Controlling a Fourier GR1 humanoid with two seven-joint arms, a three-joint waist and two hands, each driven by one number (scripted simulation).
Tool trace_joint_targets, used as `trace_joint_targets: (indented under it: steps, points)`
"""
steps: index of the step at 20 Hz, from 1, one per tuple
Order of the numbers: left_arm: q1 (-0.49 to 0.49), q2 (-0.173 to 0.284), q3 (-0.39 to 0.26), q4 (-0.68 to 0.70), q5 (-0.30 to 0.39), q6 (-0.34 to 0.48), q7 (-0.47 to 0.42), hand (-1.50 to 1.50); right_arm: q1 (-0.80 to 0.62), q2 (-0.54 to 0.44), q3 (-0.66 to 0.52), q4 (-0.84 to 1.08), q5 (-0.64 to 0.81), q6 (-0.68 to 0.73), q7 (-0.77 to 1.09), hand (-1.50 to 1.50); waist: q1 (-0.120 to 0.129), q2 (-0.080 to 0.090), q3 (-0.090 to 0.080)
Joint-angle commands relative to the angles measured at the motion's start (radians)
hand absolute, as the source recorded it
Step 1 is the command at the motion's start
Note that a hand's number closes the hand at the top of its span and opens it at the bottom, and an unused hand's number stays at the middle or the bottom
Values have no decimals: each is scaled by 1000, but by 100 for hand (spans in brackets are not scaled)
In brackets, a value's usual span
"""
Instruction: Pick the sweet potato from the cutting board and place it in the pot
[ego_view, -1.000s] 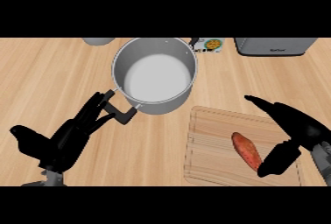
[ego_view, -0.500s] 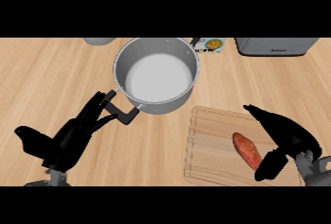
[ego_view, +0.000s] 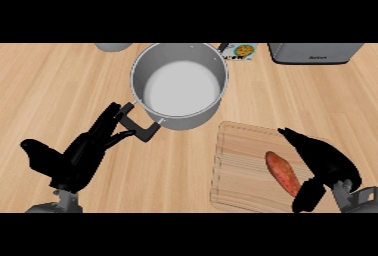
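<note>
The sweet potato (ego_view: 283, 173) lies flat on the cutting board (ego_view: 240, 165), toward the board's right half, its long axis running from upper left to lower right; it is not lifted. The right hand (ego_view: 325, 165) sits over the board's right edge, fingers spread apart and extended past the far end of the sweet potato, the thumb low at the near end, so the vegetable lies in the gap between them. Nothing is clamped; whether any finger touches the skin cannot be told from this view. This placement appears deliberate: bracketing the long body from both ends would let the hand close along its length, the shape being tapered and likely to roll if pinched across. The pot (ego_view: 179, 86) stands off the board, beyond its upper-left corner, mouth open and interior bare, ready to receive. Its black handle (ego_view: 140, 125) points away from the board toward the left hand (ego_view: 77, 155), which rests open, well left of the board, fingertips near the handle but holding nothing. Judgement: the task stands at the grasp stage; the transfer to the pot is not yet begun.
</note>
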Motion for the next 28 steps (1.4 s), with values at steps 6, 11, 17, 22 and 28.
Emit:
trace_joint_targets:
  steps: [6, 11, 17, 22, 28]
  points:
    - [35, -42, -39, 59, -25, -34, -19, 0, -6, 60, -74, 81, 42, 81, -35, -150, -2, 10, -7]
    - [27, -20, -8, -9, 9, -55, 74, 0, 21, 127, -79, 118, 146, 76, -62, -150, -1, 9, -7]
    - [6, -77, -36, 24, -36, -22, 69, 0, 70, 171, -88, 222, 256, 17, -186, -150, -2, 10, -7]
    - [-39, -56, 20, 105, -15, -78, 43, 0, 98, 199, -121, 213, 289, 55, -210, -150, -5, 10, -7]
    - [2, -88, -11, 82, -74, -47, 11, 0, 68, 230, -146, 258, 265, 82, -370, 150, -3, 10, -7]
